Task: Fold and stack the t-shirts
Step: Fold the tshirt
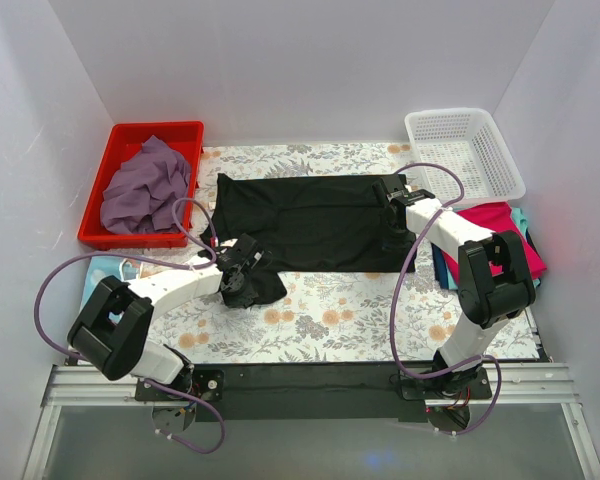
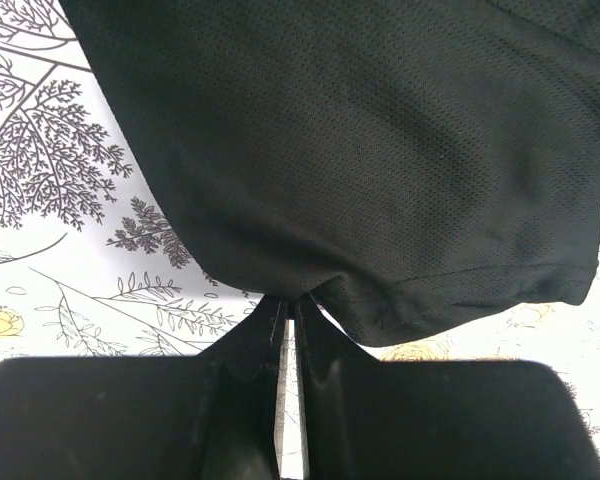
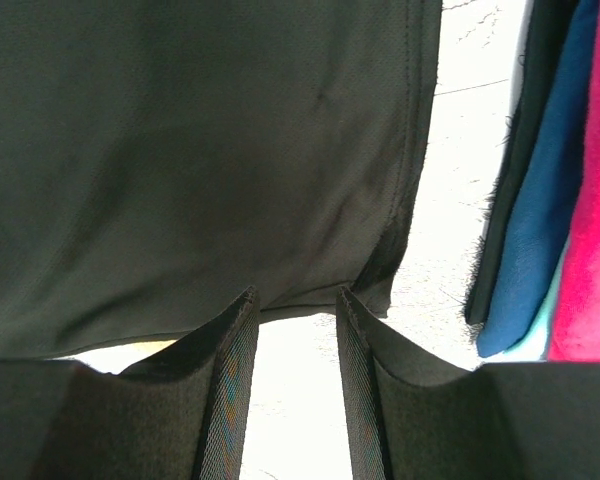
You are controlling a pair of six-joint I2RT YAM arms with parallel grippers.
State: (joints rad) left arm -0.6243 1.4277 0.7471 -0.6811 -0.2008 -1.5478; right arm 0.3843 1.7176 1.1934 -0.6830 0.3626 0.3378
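Black shirt (image 1: 310,220) lay spread flat across the middle of the table (image 1: 320,320), its long side running left to right, and both arms reached to its near edge. In the top view, its near left corner was pulled toward the bases and bunched under the left gripper (image 1: 242,272). In the left wrist view, the left gripper (image 2: 290,305) had its fingers pressed together on the hem of the black shirt (image 2: 380,150), and the cloth rose from the pinch in a soft fold over the flowered table (image 2: 40,200).

The right gripper (image 1: 395,235) stood at the shirt's right end. Seen from its wrist, the right gripper (image 3: 295,300) had its fingers apart, with bare table showing between them. Their tips sat at the hem of the black shirt (image 3: 180,150), close to its near right corner. Whether they touched the cloth I could not tell.

Just right of that corner sat a stack of folded shirts. A pink shirt (image 3: 590,250) lay on top, with the edges of a teal shirt (image 3: 545,320) and a blue shirt (image 3: 540,200) showing beneath it. From above, the pink shirt (image 1: 500,225) was partly hidden by the right arm.

A purple shirt (image 1: 145,190) lay crumpled in the red bin (image 1: 185,135) at the far left. A white basket (image 1: 465,150) stood at the far right, behind the stack.
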